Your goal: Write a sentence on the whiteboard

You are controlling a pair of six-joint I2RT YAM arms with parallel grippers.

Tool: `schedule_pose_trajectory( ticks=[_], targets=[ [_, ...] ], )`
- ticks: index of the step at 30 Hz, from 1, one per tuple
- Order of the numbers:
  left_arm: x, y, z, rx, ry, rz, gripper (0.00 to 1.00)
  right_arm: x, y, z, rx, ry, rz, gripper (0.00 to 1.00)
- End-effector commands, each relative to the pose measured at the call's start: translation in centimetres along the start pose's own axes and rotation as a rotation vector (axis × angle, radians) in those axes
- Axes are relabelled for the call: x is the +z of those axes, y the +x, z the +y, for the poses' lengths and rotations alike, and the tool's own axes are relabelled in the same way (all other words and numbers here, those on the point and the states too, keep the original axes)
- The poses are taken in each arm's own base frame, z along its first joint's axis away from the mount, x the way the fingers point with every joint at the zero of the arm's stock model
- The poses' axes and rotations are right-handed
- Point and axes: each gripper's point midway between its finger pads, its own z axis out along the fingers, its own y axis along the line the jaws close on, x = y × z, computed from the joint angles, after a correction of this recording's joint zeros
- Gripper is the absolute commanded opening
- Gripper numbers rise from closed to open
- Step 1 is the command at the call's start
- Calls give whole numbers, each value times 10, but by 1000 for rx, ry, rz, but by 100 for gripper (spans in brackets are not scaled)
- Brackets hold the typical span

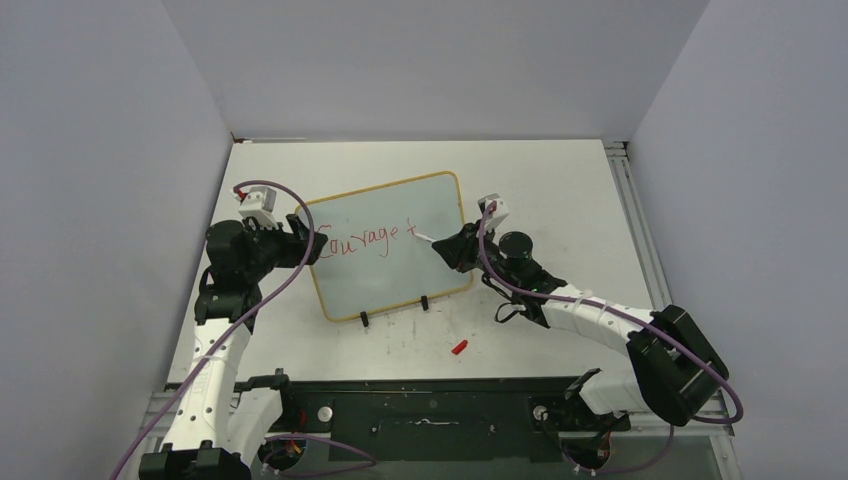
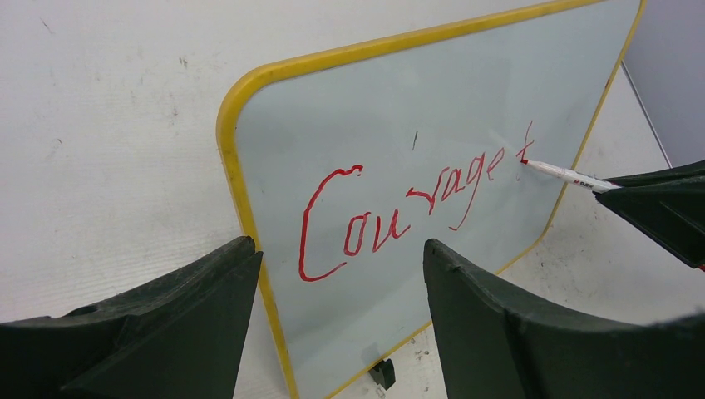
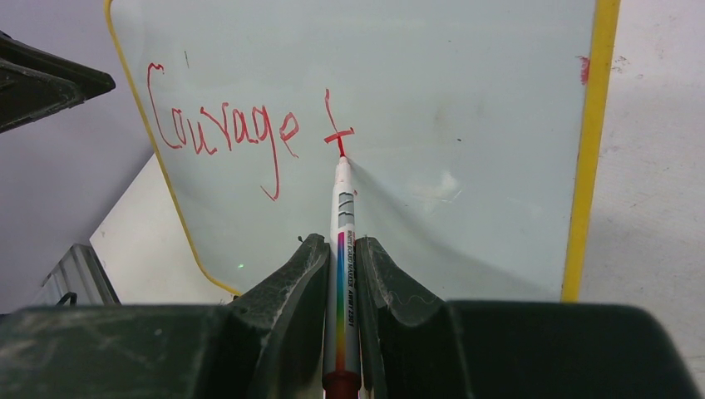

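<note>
The whiteboard (image 1: 400, 285), yellow-framed, stands tilted on two black clip feet (image 1: 365, 320). Red writing, the sentence (image 1: 360, 240), reads "Courage t" in all views (image 2: 399, 216) (image 3: 224, 129). My right gripper (image 1: 452, 248) is shut on a white marker (image 3: 342, 216) with a rainbow stripe. The marker's red tip touches the foot of the "t". My left gripper (image 2: 339, 245) is open at the board's left edge. One finger sits outside the yellow frame and the other in front of the board's face. I cannot tell whether they touch it.
A small red marker cap (image 1: 459, 347) lies on the white table in front of the board. Grey walls close in the table on three sides. A metal rail (image 1: 625, 190) runs along the right edge.
</note>
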Motion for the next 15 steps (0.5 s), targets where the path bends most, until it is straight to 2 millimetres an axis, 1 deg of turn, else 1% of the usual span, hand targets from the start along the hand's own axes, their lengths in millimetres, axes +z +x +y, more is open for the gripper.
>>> schedule_pose_trajectory(
  ticks=[1,15],
  targets=[
    [-4,-25,-10,37,35,-75,70,-5,-9,1,-10,7,-33,5],
    [-5,-25,-11,37,41,-75,70,-11,3,-4,-26,44,9,5]
  ],
)
